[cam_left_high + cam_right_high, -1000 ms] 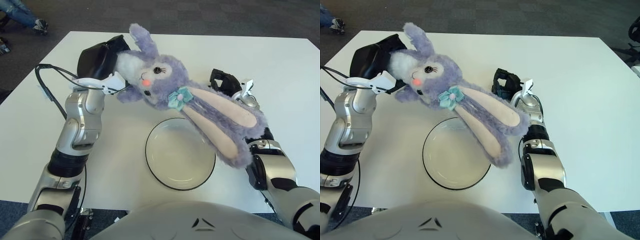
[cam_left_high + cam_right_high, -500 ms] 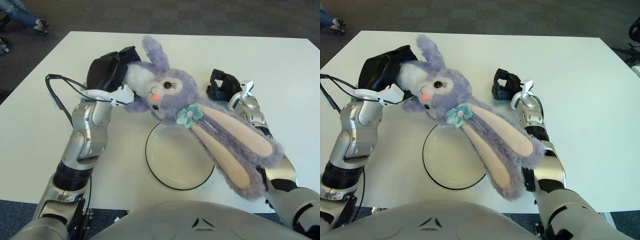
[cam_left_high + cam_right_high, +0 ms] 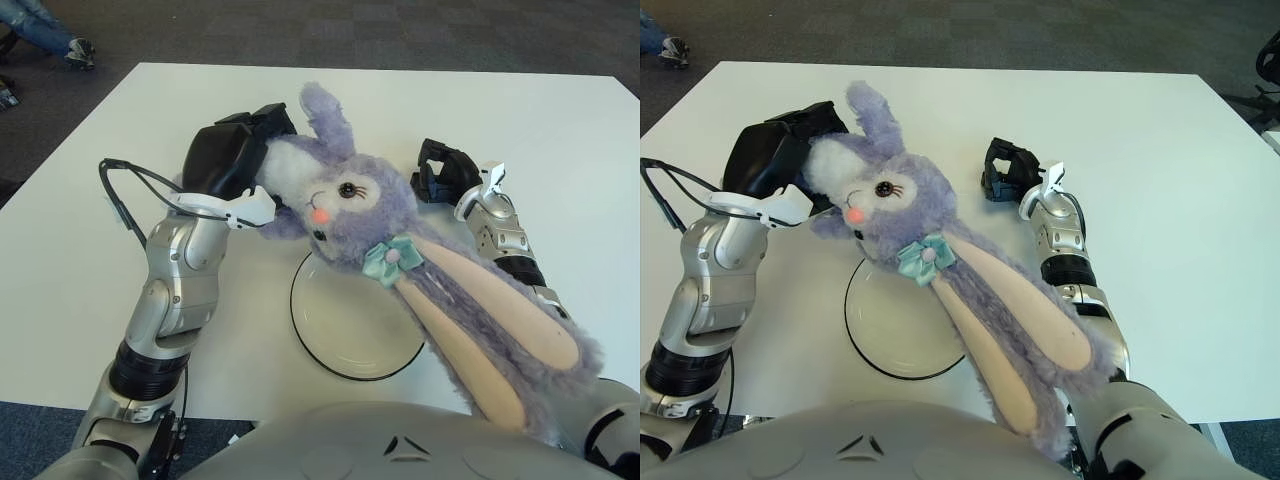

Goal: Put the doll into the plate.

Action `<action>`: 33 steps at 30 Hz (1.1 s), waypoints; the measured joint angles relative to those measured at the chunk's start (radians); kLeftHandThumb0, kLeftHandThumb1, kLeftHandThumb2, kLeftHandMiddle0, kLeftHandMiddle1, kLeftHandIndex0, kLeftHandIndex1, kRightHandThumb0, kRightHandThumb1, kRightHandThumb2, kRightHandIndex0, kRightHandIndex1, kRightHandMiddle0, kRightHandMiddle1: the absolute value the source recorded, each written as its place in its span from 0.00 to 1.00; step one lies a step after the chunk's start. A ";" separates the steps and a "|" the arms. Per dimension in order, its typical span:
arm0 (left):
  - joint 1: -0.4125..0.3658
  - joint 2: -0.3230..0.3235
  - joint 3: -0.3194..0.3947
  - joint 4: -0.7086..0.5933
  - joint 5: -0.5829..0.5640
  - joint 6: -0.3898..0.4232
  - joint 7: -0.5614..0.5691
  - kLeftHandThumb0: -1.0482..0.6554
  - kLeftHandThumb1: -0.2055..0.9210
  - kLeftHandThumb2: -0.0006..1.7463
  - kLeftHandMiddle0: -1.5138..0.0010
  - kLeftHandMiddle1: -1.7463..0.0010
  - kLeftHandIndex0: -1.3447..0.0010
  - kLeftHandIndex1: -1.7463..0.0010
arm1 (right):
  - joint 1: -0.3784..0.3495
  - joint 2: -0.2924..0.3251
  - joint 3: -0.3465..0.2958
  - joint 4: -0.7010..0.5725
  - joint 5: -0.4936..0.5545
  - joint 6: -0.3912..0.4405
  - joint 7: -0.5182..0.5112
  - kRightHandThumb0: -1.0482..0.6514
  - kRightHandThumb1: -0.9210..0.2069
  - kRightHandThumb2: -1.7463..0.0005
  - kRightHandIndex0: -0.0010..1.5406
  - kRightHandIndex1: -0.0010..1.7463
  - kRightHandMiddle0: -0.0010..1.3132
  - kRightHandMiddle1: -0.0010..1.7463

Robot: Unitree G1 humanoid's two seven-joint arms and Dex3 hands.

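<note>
Left eye view: left hand (image 3: 238, 152) is clamped on the doll's (image 3: 350, 212) body below its chin, black fingers wrapped round the white-and-purple fur, holding it up off the white surface (image 3: 90, 240). Doll is a purple plush rabbit with a teal bow at the base of the long ears; head sits just left of and above the plate's (image 3: 345, 340) far-left rim, one short arm sticking up toward the far side, long pink-lined ear slanting down to the near right and covering the plate's right rim. Plate is clear with a dark rim, lying flat near the near edge of the surface, with nothing in it. Right hand (image 3: 443, 172) shows right of the doll's head, fingers curled in, holding nothing, apart from the doll. Right eye view: same layout. Left hand (image 3: 780, 155) grips the doll (image 3: 902, 210) from the left; head hangs over the plate's (image 3: 890, 335) far rim, long ear crosses its right side and runs past the near edge of the surface (image 3: 1180, 200). Right hand (image 3: 1008, 168) is curled and holds nothing, on the far right of the doll with a gap between.
</note>
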 measured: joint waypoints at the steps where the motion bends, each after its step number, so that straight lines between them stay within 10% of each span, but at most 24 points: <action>1: 0.006 -0.005 -0.003 -0.011 0.000 0.000 -0.007 0.98 0.19 0.97 0.42 0.00 0.16 0.00 | 0.001 0.000 0.000 -0.002 0.000 0.000 0.000 0.31 0.62 0.18 0.85 1.00 0.53 1.00; 33: 0.145 -0.038 -0.056 -0.140 0.027 -0.015 -0.223 0.97 0.21 0.95 0.44 0.00 0.22 0.00 | 0.014 0.016 0.020 -0.031 0.000 0.003 -0.007 0.31 0.61 0.18 0.85 1.00 0.52 1.00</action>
